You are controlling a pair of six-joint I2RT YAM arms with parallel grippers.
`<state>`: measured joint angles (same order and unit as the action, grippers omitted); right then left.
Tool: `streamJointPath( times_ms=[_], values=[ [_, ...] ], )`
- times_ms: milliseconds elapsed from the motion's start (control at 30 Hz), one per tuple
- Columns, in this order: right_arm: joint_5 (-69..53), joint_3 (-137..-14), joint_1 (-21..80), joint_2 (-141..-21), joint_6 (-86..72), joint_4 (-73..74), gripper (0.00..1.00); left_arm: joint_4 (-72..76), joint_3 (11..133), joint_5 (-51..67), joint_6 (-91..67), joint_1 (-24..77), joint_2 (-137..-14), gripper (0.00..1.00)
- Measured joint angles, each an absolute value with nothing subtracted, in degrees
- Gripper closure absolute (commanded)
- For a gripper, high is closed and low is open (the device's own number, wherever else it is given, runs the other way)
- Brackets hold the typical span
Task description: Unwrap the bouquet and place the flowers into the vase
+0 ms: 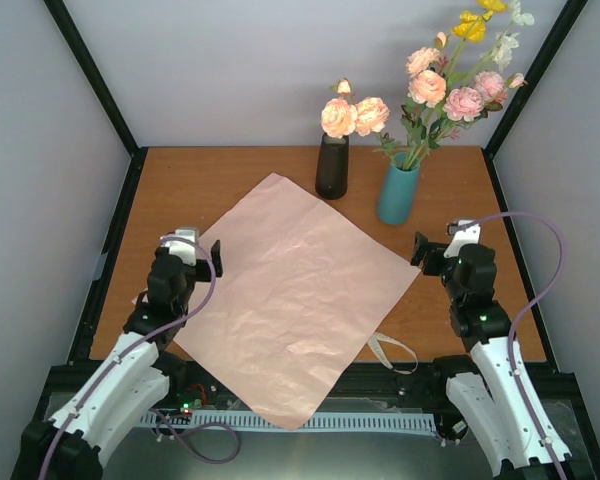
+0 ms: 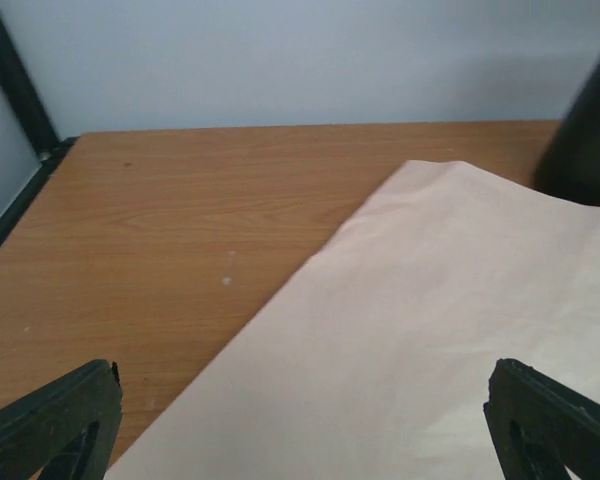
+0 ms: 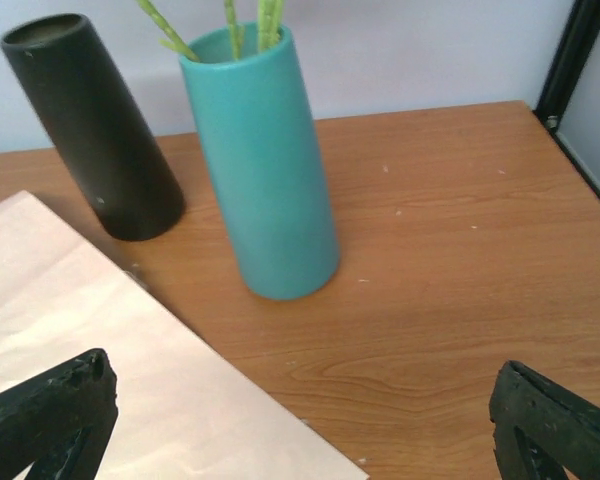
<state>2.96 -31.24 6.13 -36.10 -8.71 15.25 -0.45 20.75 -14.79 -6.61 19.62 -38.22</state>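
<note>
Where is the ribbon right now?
In the top view the ribbon lies on the table at the near right, at the paper's lower right edge, between it and the right arm.

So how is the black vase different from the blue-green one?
The black vase is dark and looks slimmer; the teal vase is bright blue-green and looks wider. The black vase is empty; the teal vase holds a big bunch with pink, yellow and white blooms. Both stand upright on the table.
</note>
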Motion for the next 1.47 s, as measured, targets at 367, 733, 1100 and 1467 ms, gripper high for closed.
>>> streamJointPath(
  times_ms=[367, 733, 1100, 1467],
  values=[
    [18.74, -18.02, 6.13, -40.99, -9.63, -4.64, 0.0, 24.77, 6.31, -8.38, -5.43, -1.58, -47.24, 0.01],
    [18.74, -6.42, 5.91, -69.65, 0.62, -45.74, 0.0, 51.24, 10.24, -3.46, -4.8, -7.77, -73.82, 0.01],
    [10.63, -13.98, 2.98, -87.9, 2.55, -62.72, 0.0, 70.04, 11.38, 2.63, -2.35, -9.58, -87.66, 0.0],
    [9.02, -15.75, 2.63, -87.96, 2.55, -62.59, 0.0, 70.81, 12.1, 2.92, -2.35, -9.72, -87.64, 0.01]
  ],
)
